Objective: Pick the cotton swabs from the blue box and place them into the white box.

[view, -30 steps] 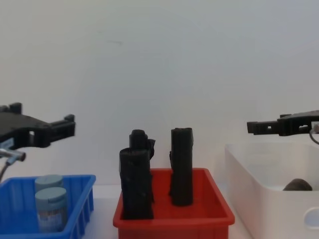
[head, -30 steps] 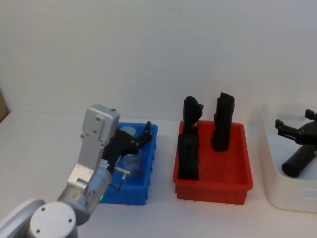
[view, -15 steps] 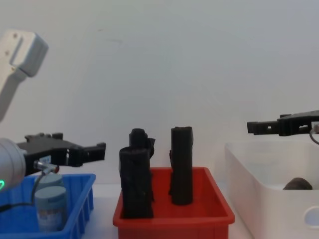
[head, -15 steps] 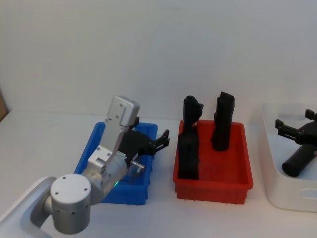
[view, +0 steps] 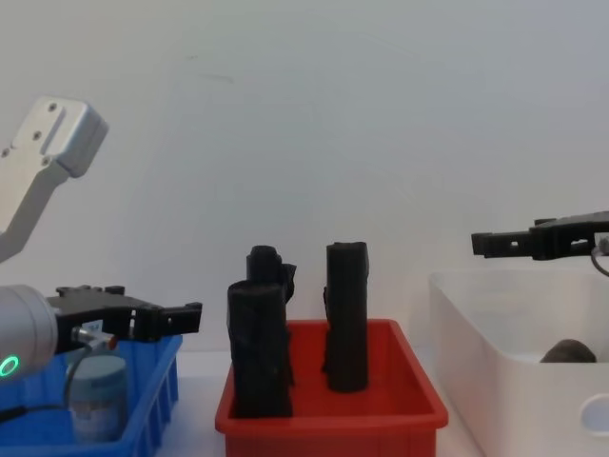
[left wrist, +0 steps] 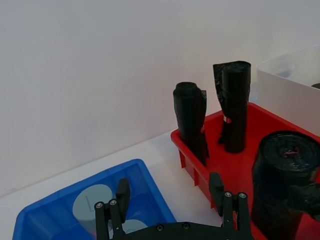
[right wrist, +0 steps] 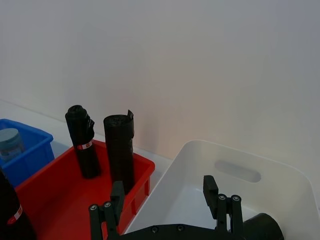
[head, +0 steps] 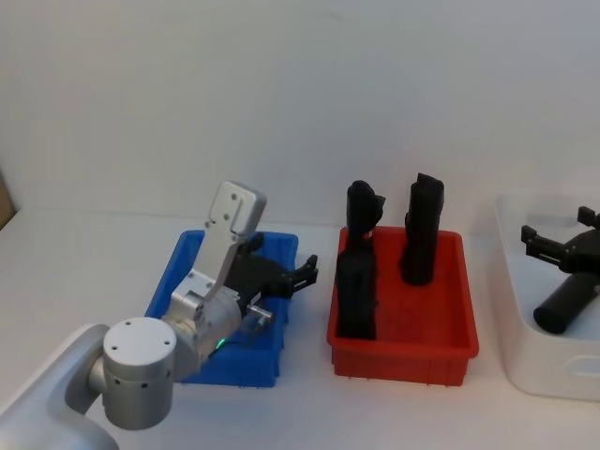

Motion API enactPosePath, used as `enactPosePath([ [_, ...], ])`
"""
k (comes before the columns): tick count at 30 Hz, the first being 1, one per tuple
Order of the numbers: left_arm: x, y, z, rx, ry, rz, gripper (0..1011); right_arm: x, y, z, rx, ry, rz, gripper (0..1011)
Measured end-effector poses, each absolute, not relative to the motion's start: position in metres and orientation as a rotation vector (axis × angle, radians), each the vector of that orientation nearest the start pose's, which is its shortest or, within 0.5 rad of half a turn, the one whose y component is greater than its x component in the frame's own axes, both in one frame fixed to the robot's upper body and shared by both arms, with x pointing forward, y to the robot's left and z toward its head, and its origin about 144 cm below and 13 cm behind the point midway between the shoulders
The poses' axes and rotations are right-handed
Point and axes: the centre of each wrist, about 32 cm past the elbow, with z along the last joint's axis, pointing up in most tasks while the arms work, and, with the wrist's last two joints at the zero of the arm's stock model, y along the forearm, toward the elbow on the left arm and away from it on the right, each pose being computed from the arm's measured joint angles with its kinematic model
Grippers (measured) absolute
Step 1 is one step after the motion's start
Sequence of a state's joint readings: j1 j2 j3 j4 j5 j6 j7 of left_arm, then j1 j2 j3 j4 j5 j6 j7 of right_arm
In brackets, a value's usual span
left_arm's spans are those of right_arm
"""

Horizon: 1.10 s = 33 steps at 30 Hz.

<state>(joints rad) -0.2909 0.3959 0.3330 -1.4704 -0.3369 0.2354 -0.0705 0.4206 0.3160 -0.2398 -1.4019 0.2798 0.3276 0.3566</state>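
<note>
Blue ribbed plastic with a thick rim: the blue box (head: 167, 281) sits on the white desk (head: 75, 253) at the robot's left. A red bin (head: 403, 361) of the same shape is beside it, and the white box (head: 553, 370), smooth, rounded and slightly translucent, is far right. The cotton swabs (view: 98, 398) are in the blue box. Chest view gives one clear cylindrical jar side-on, with its label band and flat grey-blue lid. Left wrist view gives two round pale lids from above (left wrist: 92, 200). In head view the left arm lies across the box interior. The left hand (head: 305, 272) hovers over the blue box's red-bin side, just above lid height in chest view, with fingers spread wide (left wrist: 122, 192) and nothing in them. Three black rolls (head: 356, 291), wrinkled film cylinders, stand upright in the red bin. The right hand (head: 556, 228) hangs over the white box, fingers wide apart and empty in right wrist view. One black roll (head: 562, 307) lies on its side in that box. Right wrist view also shows the oval handle cut-out (right wrist: 237, 171) in its far wall.
</note>
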Motion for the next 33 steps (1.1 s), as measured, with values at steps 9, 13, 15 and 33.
enactPosePath([
  [9,0.515,0.265,1.197,0.221,0.022,1.293,1004,0.564,-0.264,1.238,-0.184,0.049,-1.064,1001],
  [13,0.51,0.268,1.195,0.215,0.032,1.31,1004,0.564,-0.264,1.238,-0.184,0.049,-1.064,1001],
  [15,0.508,0.27,1.194,0.21,0.038,1.317,1004,0.564,-0.264,1.238,-0.184,0.049,-1.064,1001],
  [33,0.509,0.277,1.176,0.179,0.101,1.337,1004,0.564,-0.264,1.238,-0.184,0.049,-1.064,1001],
])
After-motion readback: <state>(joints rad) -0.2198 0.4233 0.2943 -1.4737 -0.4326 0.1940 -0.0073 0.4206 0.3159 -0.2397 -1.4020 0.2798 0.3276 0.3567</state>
